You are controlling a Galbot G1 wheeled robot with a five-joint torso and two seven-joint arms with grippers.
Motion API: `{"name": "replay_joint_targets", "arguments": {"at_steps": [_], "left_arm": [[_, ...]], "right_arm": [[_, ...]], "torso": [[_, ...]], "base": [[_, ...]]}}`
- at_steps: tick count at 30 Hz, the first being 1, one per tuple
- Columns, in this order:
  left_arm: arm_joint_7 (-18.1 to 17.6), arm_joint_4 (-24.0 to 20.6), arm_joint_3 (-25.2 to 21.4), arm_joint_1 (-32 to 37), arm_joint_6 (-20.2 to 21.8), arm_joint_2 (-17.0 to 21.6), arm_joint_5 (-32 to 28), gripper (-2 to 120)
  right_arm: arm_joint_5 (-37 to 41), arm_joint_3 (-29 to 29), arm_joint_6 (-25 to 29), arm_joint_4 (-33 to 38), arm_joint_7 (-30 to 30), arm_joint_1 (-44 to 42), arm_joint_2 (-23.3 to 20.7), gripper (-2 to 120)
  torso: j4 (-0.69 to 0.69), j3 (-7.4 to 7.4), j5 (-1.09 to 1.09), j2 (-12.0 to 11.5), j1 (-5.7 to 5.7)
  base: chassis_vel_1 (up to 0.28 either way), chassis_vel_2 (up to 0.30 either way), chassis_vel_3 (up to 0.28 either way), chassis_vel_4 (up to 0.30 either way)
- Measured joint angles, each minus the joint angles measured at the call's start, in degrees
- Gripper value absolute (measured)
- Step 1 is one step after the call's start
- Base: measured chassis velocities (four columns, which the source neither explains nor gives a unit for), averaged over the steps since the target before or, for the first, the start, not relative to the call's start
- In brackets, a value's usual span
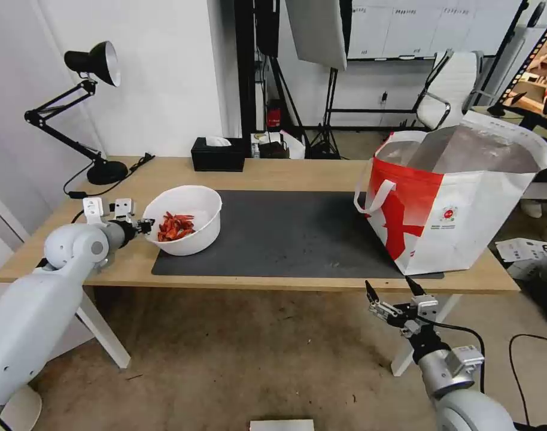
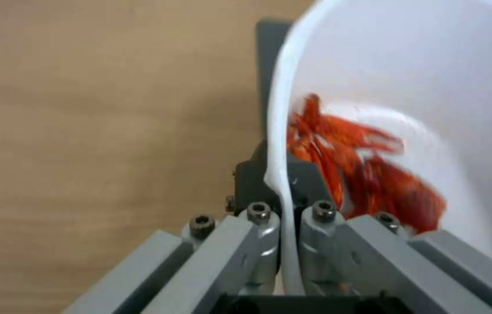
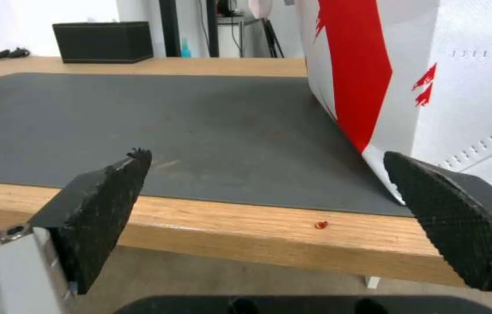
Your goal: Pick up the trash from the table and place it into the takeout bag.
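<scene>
A white round bowl (image 1: 187, 218) with red scraps (image 1: 175, 226) sits at the left end of the dark grey mat (image 1: 285, 236) on the table (image 1: 297, 173). My left gripper (image 1: 146, 226) is shut on the bowl's left rim; the left wrist view has the rim (image 2: 284, 183) pinched between the fingers, red scraps (image 2: 368, 170) inside. The red-and-white takeout bag (image 1: 459, 197) stands open at the table's right end. In front of the table's front edge, near the bag, my right gripper (image 1: 392, 290) hangs open and holds nothing; its pads (image 3: 106, 205) frame the mat and the table's front edge.
A black tissue box (image 1: 218, 154) stands at the table's back edge, a black desk lamp (image 1: 88, 114) at the back left. A small red crumb (image 3: 321, 225) lies on the wood near the front edge. An office chair (image 1: 450, 90) stands behind the bag.
</scene>
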Motion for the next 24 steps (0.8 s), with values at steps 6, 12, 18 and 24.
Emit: {"name": "replay_joint_targets", "arguments": {"at_steps": [6,12,18,24], "left_arm": [[0.35,-3.83,-0.42,-0.93,-5.90,0.07,-0.01,0],[-0.34,-8.10,1.44,-3.73,-9.75,0.08,0.05,0],[-1.45,-8.99,4.82,-7.76,-10.26,-1.11,0.02,0],[-3.25,-7.01,12.19,-16.27,-9.03,-6.56,-0.83,0]], "right_arm": [[0.00,0.00,0.00,0.00,0.00,0.00,0.00,100],[0.00,0.00,0.00,0.00,0.00,0.00,0.00,100],[0.00,0.00,0.00,0.00,-0.01,0.00,0.00,100],[0.00,0.00,0.00,0.00,0.00,0.00,0.00,100]], "torso": [[-0.01,0.00,0.01,0.00,0.00],[0.00,0.00,0.02,0.00,0.00],[0.00,0.00,0.02,0.00,0.00],[-0.01,0.00,0.02,0.00,0.00]], "base": [[0.000,0.000,0.000,0.000],[0.000,0.000,0.000,0.000],[0.000,0.000,0.000,0.000],[0.000,0.000,0.000,0.000]]}}
